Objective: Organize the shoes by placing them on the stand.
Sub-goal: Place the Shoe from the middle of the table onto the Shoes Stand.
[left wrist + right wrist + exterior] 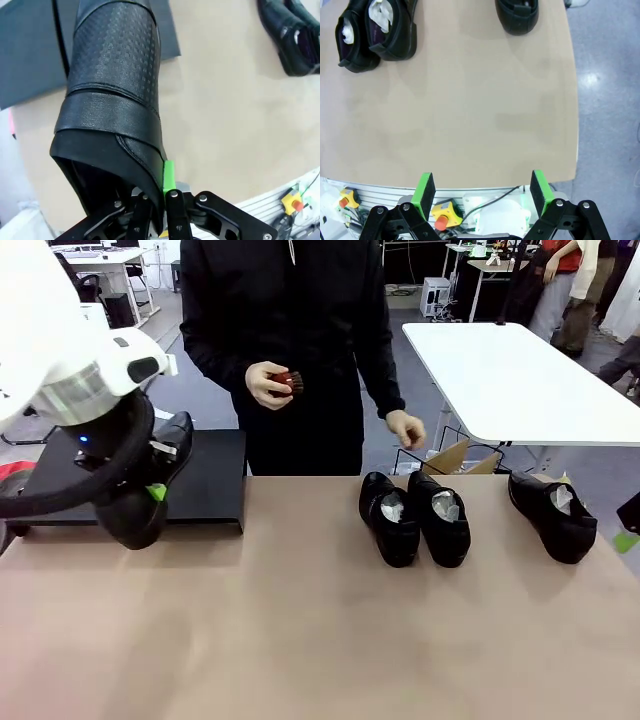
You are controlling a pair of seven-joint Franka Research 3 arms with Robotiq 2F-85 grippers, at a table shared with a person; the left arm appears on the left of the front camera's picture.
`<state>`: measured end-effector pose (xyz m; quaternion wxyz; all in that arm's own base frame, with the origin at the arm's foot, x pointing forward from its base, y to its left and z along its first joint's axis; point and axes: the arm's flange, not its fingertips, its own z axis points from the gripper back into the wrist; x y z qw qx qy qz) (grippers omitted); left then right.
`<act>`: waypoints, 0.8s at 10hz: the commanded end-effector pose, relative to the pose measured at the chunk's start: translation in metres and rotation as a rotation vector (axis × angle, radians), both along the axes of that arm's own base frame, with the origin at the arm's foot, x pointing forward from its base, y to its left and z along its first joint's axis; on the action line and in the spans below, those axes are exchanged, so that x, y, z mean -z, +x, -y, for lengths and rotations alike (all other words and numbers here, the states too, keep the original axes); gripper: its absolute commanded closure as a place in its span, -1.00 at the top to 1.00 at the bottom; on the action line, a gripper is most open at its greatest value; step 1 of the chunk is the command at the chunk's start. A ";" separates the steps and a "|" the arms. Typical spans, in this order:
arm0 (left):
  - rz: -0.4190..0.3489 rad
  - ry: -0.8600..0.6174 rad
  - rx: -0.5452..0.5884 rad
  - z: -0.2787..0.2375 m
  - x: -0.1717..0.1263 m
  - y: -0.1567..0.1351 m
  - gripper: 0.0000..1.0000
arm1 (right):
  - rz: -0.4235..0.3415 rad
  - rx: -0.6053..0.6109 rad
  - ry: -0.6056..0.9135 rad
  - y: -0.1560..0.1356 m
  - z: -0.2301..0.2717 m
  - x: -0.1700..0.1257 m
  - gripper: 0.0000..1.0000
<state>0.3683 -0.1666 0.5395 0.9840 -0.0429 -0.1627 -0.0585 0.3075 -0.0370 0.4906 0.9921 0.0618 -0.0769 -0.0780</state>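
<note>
— What is gripped, and by which arm?

— The held shoe (112,85) is pinched at its heel-end collar by the left gripper (165,182), whose jaws are drawn narrow on the leather rim. The right gripper (482,190) is spread wide, and nothing is held between its pads (426,192).

— On what relation is the placing judged to turn?

— On the aim of the shoe's long axis. It runs straight ahead from the left gripper, with the toe farthest out. The stand (30,60) lies ahead of the gripper, mostly off to one side of that axis, and its near edge is overlapped by the shoe. A sideways shift and then a lowering would probably be called for.

— Which arm is nearer?

— The left; the stand is just beside it. The right gripper is kept well apart from the stand. Ahead of it, the pair of shoes (370,30) and the single shoe (517,15) are left on the tabletop (470,125).

— What is given by one view and not another?

— The grip point and the shoe's overlap are shown in the left wrist view. In the front view the shoe is seen level with the stand's near edge. Whether the sole is touching the stand cannot be told.
</note>
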 end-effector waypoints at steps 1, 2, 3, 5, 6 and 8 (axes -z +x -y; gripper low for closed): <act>0.004 0.006 0.036 0.011 0.002 -0.004 -1.00 | 0.004 0.000 -0.001 -0.001 0.001 -0.001 1.00; 0.004 0.006 0.036 0.011 0.002 -0.004 -1.00 | 0.004 0.000 -0.001 -0.001 0.001 -0.001 1.00; 0.004 0.006 0.036 0.011 0.002 -0.004 -1.00 | 0.004 0.000 -0.001 -0.001 0.001 -0.001 1.00; -0.013 0.005 0.026 0.011 0.005 -0.003 -1.00 | 0.004 0.000 -0.001 -0.001 0.001 -0.001 1.00; 0.014 0.101 -0.015 0.007 0.008 0.005 -1.00 | 0.004 0.000 -0.001 -0.001 0.001 -0.001 1.00; 0.081 0.160 -0.196 -0.011 0.024 0.051 -1.00 | 0.004 0.000 -0.001 -0.001 0.001 -0.001 1.00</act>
